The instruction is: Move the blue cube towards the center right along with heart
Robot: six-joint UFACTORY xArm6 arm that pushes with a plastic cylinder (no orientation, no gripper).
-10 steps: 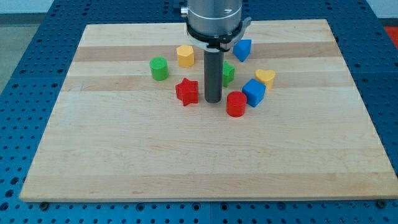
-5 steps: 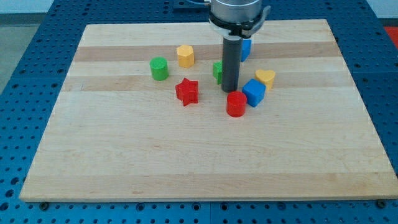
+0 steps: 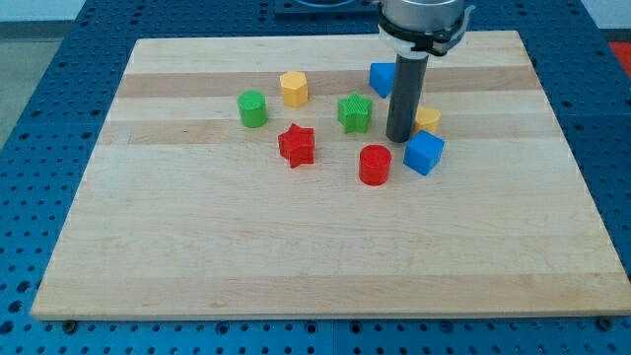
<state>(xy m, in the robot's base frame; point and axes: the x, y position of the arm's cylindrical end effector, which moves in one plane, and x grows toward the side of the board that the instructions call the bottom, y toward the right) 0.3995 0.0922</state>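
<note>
The blue cube [image 3: 424,153] lies right of centre on the wooden board [image 3: 296,247]. The yellow heart [image 3: 429,119] sits just above it, partly hidden by my rod. My tip [image 3: 399,139] rests on the board just left of the heart and up-left of the blue cube, close to both. A red cylinder [image 3: 375,164] stands to the lower left of my tip.
A second blue block [image 3: 382,78] lies behind the rod near the top. A green star [image 3: 355,112], a red star [image 3: 297,145], a green cylinder [image 3: 252,107] and a yellow hexagon [image 3: 293,88] lie to the left.
My tip has moved to the view's right, from beside the red star to beside the heart. The blue cube has shifted right and slightly down, away from the red cylinder.
</note>
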